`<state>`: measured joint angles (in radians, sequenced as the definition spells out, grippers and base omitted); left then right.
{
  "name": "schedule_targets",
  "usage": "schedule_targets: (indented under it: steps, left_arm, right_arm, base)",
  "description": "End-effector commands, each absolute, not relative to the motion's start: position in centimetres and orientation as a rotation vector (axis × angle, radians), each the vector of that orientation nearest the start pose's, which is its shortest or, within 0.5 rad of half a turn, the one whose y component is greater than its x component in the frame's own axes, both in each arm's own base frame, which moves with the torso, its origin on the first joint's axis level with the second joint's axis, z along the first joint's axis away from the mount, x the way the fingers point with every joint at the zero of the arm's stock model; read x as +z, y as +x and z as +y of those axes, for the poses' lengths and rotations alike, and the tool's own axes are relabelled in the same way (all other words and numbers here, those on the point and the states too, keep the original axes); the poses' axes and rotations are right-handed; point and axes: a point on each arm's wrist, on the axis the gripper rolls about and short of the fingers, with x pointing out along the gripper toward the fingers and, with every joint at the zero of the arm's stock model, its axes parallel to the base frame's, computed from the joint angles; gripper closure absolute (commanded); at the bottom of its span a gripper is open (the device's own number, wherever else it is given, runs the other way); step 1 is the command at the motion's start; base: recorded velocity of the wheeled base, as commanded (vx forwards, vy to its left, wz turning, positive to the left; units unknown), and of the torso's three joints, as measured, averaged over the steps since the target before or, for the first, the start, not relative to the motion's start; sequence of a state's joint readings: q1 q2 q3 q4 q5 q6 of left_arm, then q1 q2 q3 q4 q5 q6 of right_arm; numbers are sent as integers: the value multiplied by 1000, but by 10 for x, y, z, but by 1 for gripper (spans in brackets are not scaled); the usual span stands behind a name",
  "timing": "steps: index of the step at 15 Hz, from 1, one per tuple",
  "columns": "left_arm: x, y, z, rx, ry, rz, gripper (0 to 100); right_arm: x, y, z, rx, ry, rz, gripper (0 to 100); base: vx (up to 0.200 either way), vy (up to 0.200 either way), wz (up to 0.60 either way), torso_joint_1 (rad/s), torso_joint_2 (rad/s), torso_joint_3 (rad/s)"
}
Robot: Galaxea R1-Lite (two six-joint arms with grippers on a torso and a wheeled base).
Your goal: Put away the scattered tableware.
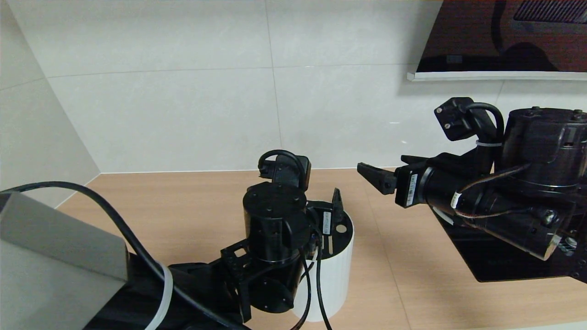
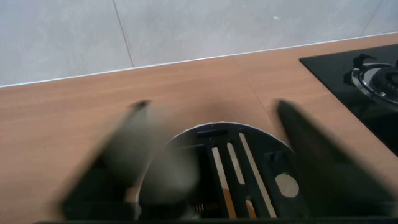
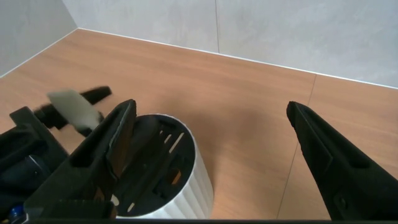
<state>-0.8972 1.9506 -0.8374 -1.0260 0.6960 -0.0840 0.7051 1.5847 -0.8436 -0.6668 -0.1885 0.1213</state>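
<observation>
The white holder [image 1: 337, 275] stands on the counter [image 1: 183, 206]. The left gripper [image 2: 211, 109] is just above its slotted top, jaws wide; a pale thing [image 2: 158, 162], too blurred to name, is beside one jaw. The right gripper [image 3: 210, 109] hangs near, jaws wide.

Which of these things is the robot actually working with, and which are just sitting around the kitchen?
Part of the job:
- white utensil holder with a slotted black top
- left gripper, open above the holder
- pale item beside that gripper, too blurred to name

Just there:
- black hob
- extractor hood
- wooden counter
</observation>
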Motion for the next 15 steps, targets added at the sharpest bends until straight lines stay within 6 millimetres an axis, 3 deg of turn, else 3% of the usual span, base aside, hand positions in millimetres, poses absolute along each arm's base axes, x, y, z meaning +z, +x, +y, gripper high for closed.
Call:
schedule_targets:
  steps: [1,4,8,11,15]
  left_arm:
    - [149,231,-266,-198,-27,64,0]
    - [154,229,-264,-199,-36,56,0]
    - [196,209,-237,-247,-124,-24,0]
    - [229,193,-197,-292,-188,-105,0]
    - [263,179,-142,-279,-245,-232,0]
  right_arm:
    - [230,221,182,512,86,100,0]
    - [230,220,182,512,86,98,0]
    - [238,217,178,510,101,74,0]
    - [249,217,161,462,119,36,0]
    - [272,198,127,399,155,-55,0]
  base:
    - [0,0,0,0,0,0]
    - [0,0,0,0,0,0]
    - [0,0,0,0,0,0]
    - [0,0,0,0,0,0]
    - [0,0,0,0,0,0]
